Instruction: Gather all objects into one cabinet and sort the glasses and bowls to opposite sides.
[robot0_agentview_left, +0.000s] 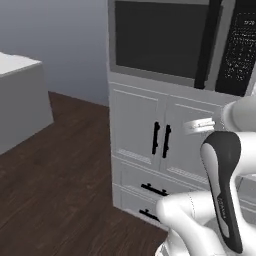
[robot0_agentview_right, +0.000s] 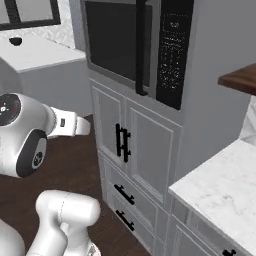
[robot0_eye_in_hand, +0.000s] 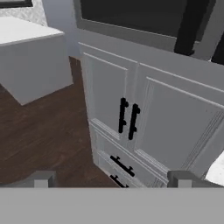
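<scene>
Grey panelled cabinet doors (robot0_eye_in_hand: 148, 113) stand straight ahead of your hand (robot0_eye_in_hand: 111, 179), whose two dark fingertips (robot0_eye_in_hand: 41, 178) sit far apart at the bottom of the hand view, wide open with nothing between them. You can see a pair of black vertical handles (robot0_eye_in_hand: 127, 117) where the two doors meet, and below them two drawers with black horizontal pulls (robot0_eye_in_hand: 121, 165). Above the doors sits a built-in microwave (robot0_agentview_left: 165, 37) with a dark glass front; in the right base view its black keypad panel (robot0_agentview_right: 172, 50) runs down the right side of the door.

Look to the right base view for the task's shelf: a corner of the dark brown wooden plank (robot0_agentview_right: 241, 77) juts in at the right edge, high on the wall, above a white marbled worktop (robot0_agentview_right: 225, 187). You cannot tell from here what stands on it. At the upper left of that same view, a small black bowl (robot0_agentview_right: 15, 41) rests on a pale worktop (robot0_agentview_right: 37, 55) well away from the shelf, across the dark wood floor (robot0_agentview_left: 55, 195).

Your arm's white and dark links (robot0_agentview_left: 222, 185) fill the lower right of the left base view, raised in front of the cabinet doors without touching them.
</scene>
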